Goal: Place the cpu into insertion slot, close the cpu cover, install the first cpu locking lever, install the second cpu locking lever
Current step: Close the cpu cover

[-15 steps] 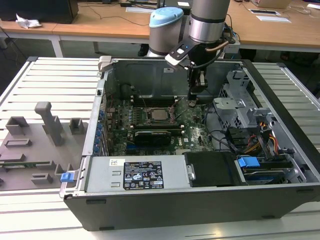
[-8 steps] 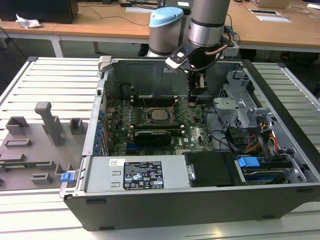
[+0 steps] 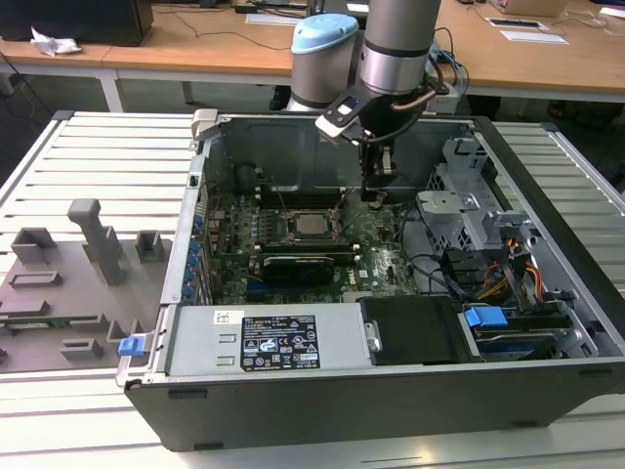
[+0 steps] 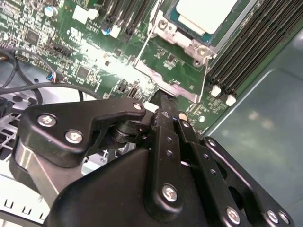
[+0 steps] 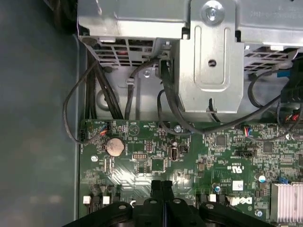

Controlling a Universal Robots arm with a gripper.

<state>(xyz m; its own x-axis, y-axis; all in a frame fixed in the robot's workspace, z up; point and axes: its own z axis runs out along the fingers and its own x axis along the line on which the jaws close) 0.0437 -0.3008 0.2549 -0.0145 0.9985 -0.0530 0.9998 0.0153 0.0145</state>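
Hanging inside the open computer case (image 3: 391, 391), above the green motherboard (image 5: 151, 161), the tool (image 4: 162, 98) has both fingers pressed together w/ nothing visible between them; can't tell if a thin wire is pinched. Just past its tip the cpu cover (image 4: 182, 40) appears raised open beside the cpu (image 4: 206, 14), which sits in the insertion slot (image 3: 290, 227) close beside the tool. Cover prob. stiff, thin sheet metal on a hinge: push on the frame, not the window. Cpu likely light, rigid, fragile, so edges only. Wire levers (image 4: 145, 40) flanking the cover look springy & slippery; free ends prob. the best hold
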